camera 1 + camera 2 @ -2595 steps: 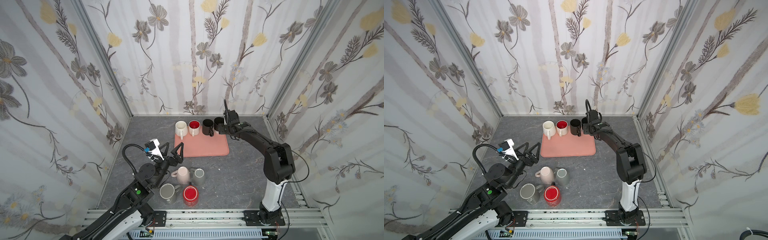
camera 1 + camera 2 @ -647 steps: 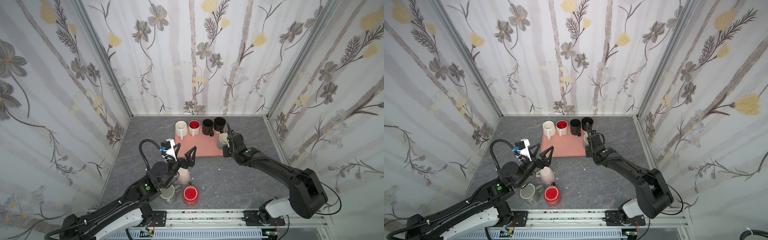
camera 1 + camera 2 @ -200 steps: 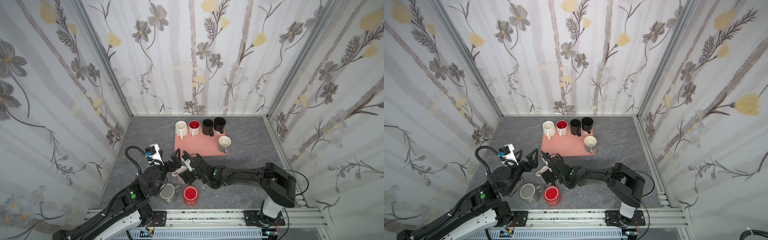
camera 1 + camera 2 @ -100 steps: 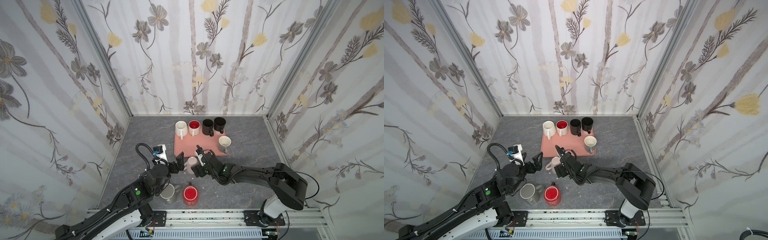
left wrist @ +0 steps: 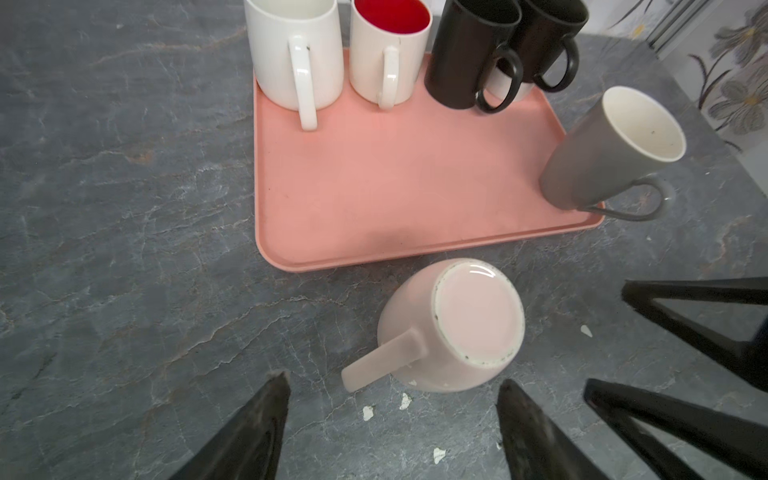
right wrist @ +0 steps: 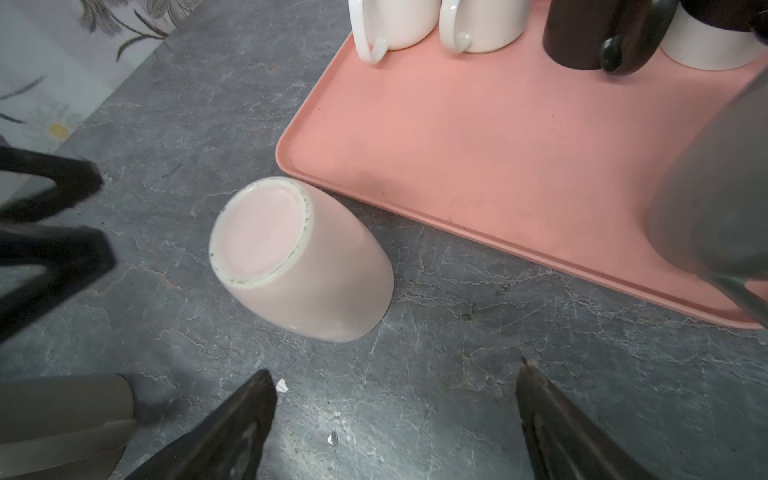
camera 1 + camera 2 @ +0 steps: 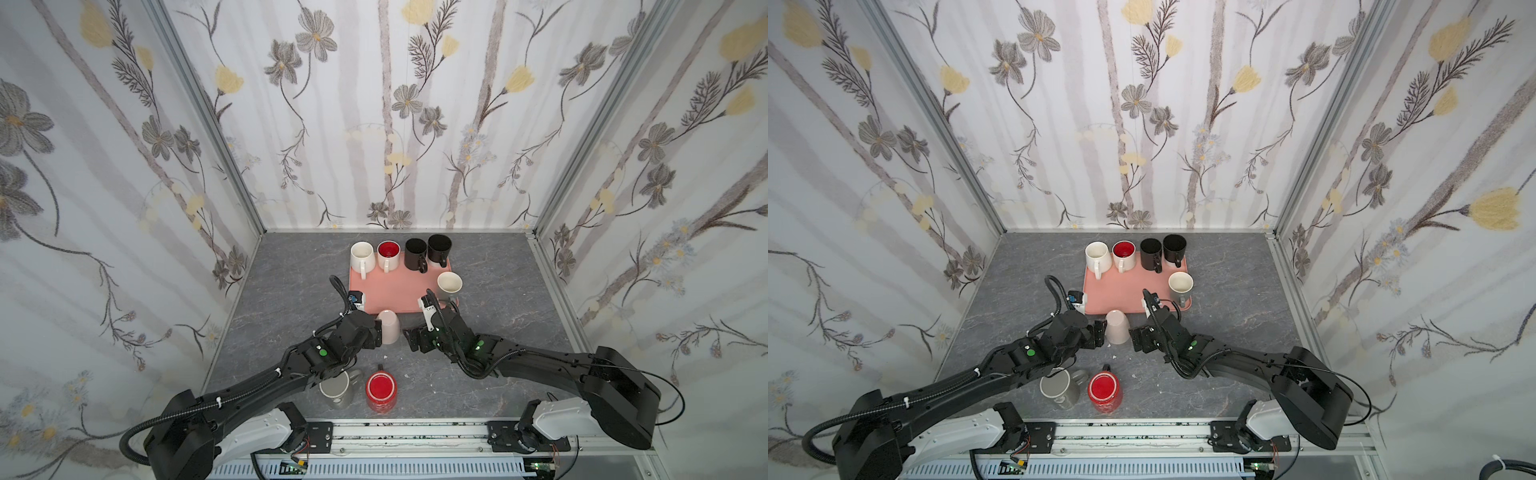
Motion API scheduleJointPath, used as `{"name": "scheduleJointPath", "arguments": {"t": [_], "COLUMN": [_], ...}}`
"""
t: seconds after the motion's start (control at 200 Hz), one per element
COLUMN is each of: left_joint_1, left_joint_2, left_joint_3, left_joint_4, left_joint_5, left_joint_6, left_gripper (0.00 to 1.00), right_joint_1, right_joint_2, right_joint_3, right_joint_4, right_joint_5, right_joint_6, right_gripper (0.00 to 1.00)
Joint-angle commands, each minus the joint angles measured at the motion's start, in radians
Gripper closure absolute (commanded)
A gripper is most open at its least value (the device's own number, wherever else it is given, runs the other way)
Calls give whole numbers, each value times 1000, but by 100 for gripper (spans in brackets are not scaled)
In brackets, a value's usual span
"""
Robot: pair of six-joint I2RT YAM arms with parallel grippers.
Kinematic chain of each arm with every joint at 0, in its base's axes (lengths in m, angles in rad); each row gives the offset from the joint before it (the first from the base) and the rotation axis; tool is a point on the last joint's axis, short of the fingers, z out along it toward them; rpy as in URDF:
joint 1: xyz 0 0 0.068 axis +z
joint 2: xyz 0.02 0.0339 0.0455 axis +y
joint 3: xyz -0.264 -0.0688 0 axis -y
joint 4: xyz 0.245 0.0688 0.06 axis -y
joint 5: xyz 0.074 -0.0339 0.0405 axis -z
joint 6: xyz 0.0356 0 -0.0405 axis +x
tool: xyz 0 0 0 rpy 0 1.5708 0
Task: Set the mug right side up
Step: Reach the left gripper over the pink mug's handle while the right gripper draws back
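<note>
The pale pink mug (image 7: 388, 326) (image 7: 1117, 326) stands upside down on the grey table, base up, just in front of the pink tray's near edge. In the left wrist view the mug (image 5: 461, 328) has its handle sticking out toward my left gripper (image 5: 390, 386), which is open just short of it. In both top views the left gripper (image 7: 377, 332) is close against the mug's left side. My right gripper (image 7: 409, 338) (image 6: 395, 370) is open on the mug's right, a small gap away, with bare table between its fingers. Neither gripper holds the mug (image 6: 299, 257).
The pink tray (image 7: 395, 297) carries a white mug (image 7: 360, 253), a red-lined mug (image 7: 388, 251), two black mugs (image 7: 415, 251) and a grey mug (image 7: 449, 284) at its right corner. A grey mug (image 7: 336, 388) and a red mug (image 7: 381, 388) stand by the front edge. Small white chips dot the table.
The pink mug has shifted back and right, up to the tray's near edge. Both grippers followed it. The left jaws have narrowed a little, and the right gripper now stands apart from the mug.
</note>
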Motion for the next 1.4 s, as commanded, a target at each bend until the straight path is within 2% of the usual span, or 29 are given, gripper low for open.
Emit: {"name": "scheduleJointPath", "arguments": {"t": [0.0,0.185,0.49,0.754,0.874,1.034,1.234,1.254,1.399], "left_joint_1": [8,62,142,177,201,201,200,201,201], "left_joint_2": [23,15,-10,36,71,121,122,124,102], "left_joint_3": [2,-80,-195,-205,-219,-226,-237,-240,-268], "left_joint_4": [14,137,397,537,616,660,652,650,652], "left_joint_5": [47,172,327,337,395,443,497,501,519], "left_joint_6": [-33,-52,-93,-54,-69,-91,-116,-119,-143], "left_gripper": [21,26,20,15,15,15,21,22,24], "right_joint_1": [-6,-24,-52,-67,-72,-80,-85,-116,-135], "right_joint_2": [-36,-87,-187,-271,-307,-351,-381,-383,-398], "right_joint_3": [-16,-50,-87,-113,-118,-119,-115,-114,-106], "right_joint_4": [44,60,50,30,17,-7,-20,-22,-23], "right_joint_5": [13,8,8,17,31,53,61,62,62], "right_joint_6": [19,19,13,13,13,5,-2,-3,-9], "right_gripper": [9,9,9,9,8,8,8,8,6]}}
